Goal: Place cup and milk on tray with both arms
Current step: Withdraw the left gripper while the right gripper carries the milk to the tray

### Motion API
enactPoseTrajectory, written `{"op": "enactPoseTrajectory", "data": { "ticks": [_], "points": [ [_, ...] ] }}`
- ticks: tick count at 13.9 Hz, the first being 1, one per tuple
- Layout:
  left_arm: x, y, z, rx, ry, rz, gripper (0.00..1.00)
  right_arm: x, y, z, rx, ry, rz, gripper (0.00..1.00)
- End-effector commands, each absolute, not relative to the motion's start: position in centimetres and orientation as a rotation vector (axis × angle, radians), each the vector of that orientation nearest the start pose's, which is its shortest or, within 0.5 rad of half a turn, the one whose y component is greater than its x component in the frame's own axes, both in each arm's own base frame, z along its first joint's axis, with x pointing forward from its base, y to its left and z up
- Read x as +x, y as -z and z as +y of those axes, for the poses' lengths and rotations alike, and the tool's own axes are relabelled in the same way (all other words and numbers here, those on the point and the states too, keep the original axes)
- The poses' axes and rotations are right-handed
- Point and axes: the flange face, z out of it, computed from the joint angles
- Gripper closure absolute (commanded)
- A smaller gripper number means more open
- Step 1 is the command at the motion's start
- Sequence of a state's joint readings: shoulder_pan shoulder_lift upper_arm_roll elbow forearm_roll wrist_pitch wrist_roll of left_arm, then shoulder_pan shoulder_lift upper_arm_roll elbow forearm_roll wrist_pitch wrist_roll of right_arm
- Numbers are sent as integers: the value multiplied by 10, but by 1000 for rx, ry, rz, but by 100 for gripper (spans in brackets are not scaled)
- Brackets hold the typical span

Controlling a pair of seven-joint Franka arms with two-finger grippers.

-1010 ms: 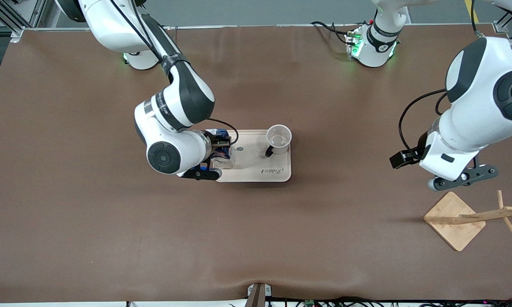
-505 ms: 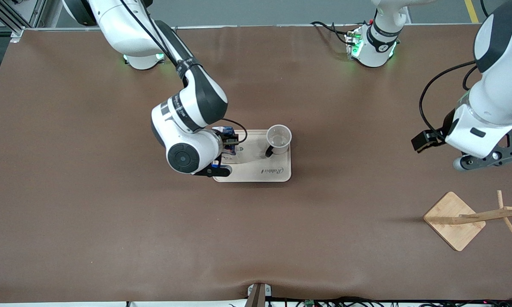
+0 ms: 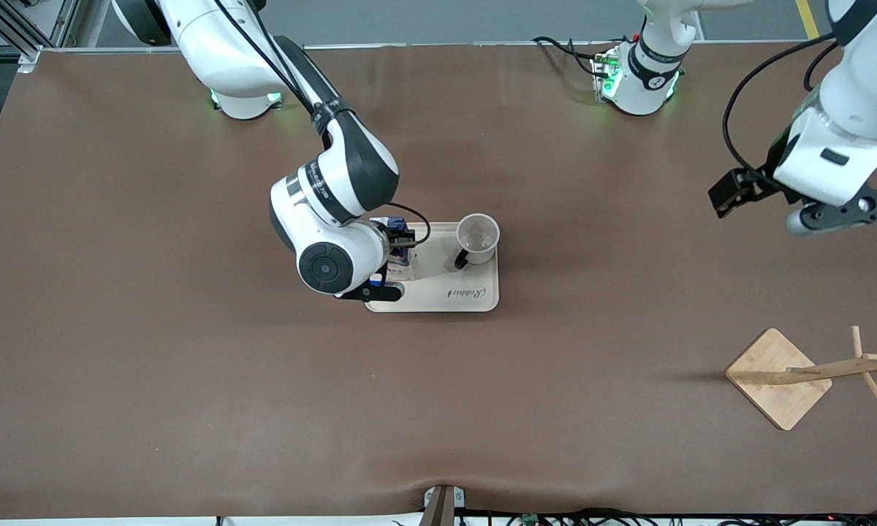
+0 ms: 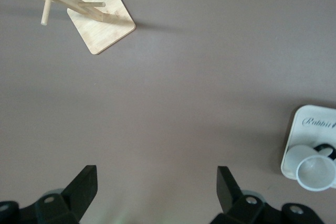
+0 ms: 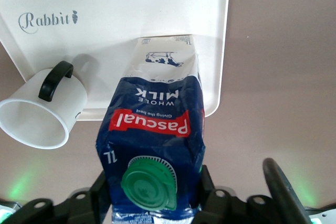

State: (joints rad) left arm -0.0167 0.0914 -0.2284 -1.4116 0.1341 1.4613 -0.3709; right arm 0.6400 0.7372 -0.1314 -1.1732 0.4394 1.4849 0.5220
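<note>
Gripping the milk (image 5: 152,124) with my right gripper (image 5: 152,192), fingers pressed to both sides of the carton just below its green cap (image 5: 149,184), I hold it upright at the tray's (image 3: 446,296) end toward my right arm, in the centre of the front frame. Whether its foot touches the tray, I cannot tell. The cup (image 3: 477,237) stands on the tray's other end, farther from the front camera than the "Rabbit" lettering (image 3: 462,293), mouth up, handle pointing toward that camera.

My left gripper (image 4: 157,192) hangs with fingers wide apart and nothing between them, over bare tabletop at my left arm's end, high in the front frame.

A brown mat (image 3: 190,402) covers the table edge to edge, faintly creased near the lower edge of the frame. A wooden rack (image 3: 778,376) on a square base stands in the lower part at my left arm's end. Grey floor runs along the top edge; cables (image 3: 592,517) trail along the bottom.
</note>
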Motion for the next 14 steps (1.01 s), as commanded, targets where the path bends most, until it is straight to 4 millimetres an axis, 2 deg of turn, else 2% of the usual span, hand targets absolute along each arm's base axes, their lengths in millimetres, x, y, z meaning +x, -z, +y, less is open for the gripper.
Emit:
{"op": "enactPoseTrajectory", "data": {
  "ticks": [1, 4, 6, 9, 11, 12, 14],
  "points": [
    [534, -648, -106, -3019, -1, -172, 0, 581, -338, 405, -2936, -774, 101, 0],
    [526, -655, -97, -3016, 14, -184, 0, 582, -341, 407, -2931, -756, 110, 0],
    [527, -657, -90, -3023, 12, -85, 0, 587, -350, 401, -2922, -742, 122, 0],
    [529, -656, -81, -3080, -11, -118, 0, 592, -363, 393, -2917, -721, 124, 0],
    [531, -655, -73, -3095, -15, -138, 0, 596, -385, 388, -2913, -667, 124, 0],
    [531, -656, -69, -3096, -13, -145, 0, 604, -395, 375, -2917, -634, 157, 0],
    [532, -654, -66, -3097, -18, -154, 0, 618, -434, 342, -2924, -528, 217, 0]
  ]
}}
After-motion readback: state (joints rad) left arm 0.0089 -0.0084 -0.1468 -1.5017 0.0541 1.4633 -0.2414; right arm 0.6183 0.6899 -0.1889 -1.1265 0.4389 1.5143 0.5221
